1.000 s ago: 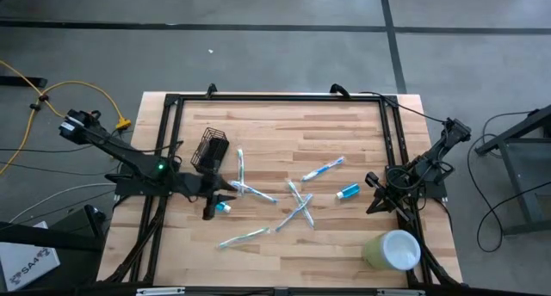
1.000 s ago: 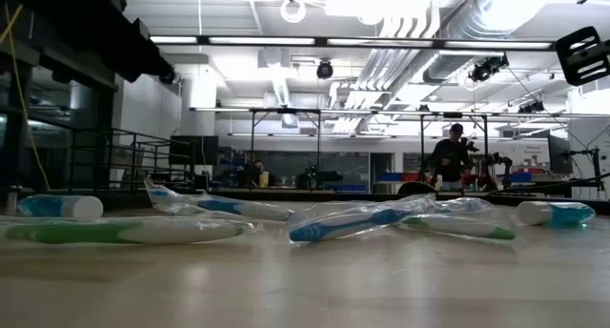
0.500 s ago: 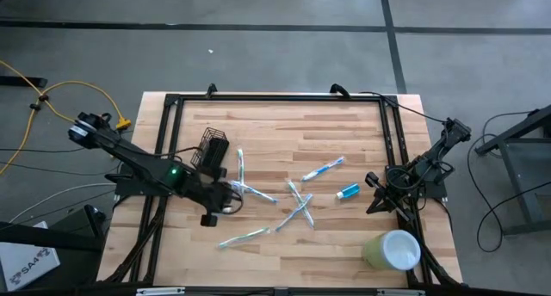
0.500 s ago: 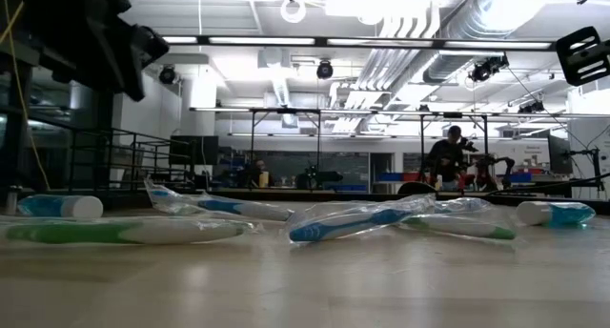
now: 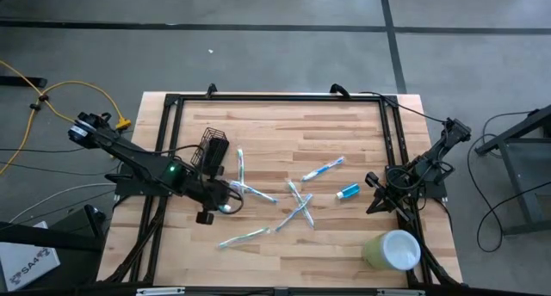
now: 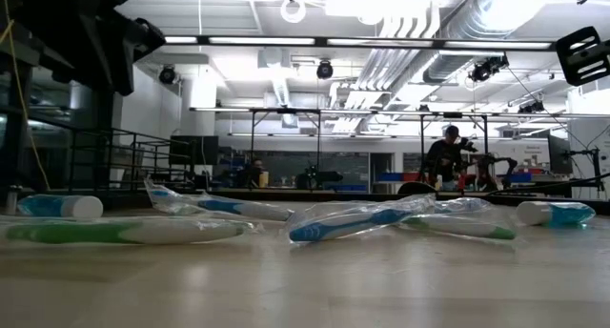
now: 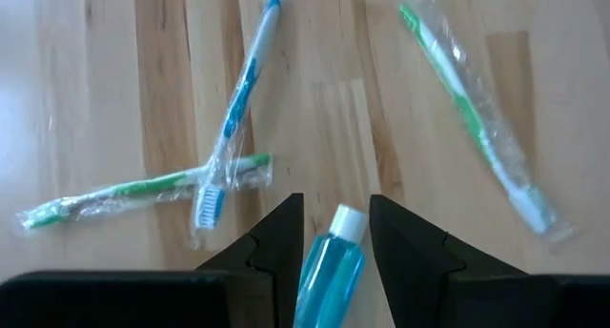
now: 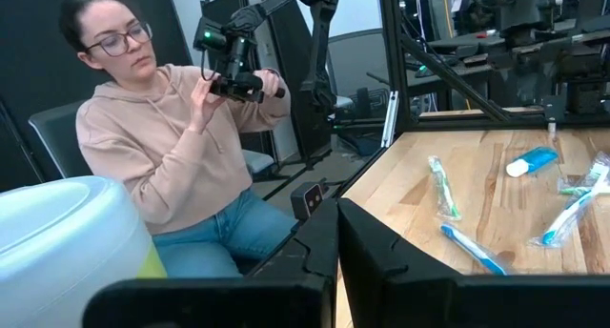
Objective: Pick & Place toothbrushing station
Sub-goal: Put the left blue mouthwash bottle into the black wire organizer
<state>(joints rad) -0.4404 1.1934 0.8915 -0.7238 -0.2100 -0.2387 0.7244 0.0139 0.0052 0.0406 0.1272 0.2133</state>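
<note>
Left end effector (image 5: 225, 206) hangs over the left-centre of the counter (image 5: 284, 253), its two dark fingers (image 7: 276, 242) part open and empty above a small blue toothpaste tube (image 7: 330, 267) with a white cap, which lies on the wood. Just behind that arm, toward the far left side of the counter, stands the toothbrushing station (image 5: 210, 151), a small black wire-mesh holder cup, apart from the end effector. Beside the end effector, a blue wrapped toothbrush (image 7: 240, 109) crosses a green wrapped toothbrush (image 7: 143, 190), and another green wrapped toothbrush (image 7: 472, 123) lies apart from them. Further right, around the middle of the counter, more wrapped toothbrushes (image 5: 300, 203) lie scattered, then a second small blue tube (image 5: 348, 191). At the right edge the right end effector (image 5: 374, 201) waits with its fingers clenched together, grasping nothing. Near it, at the front right corner, lies a pale green cup (image 5: 392, 249) with a white inside. Beyond that edge a person (image 8: 176, 147) in a pink hoodie sits handling a dark device.
</note>
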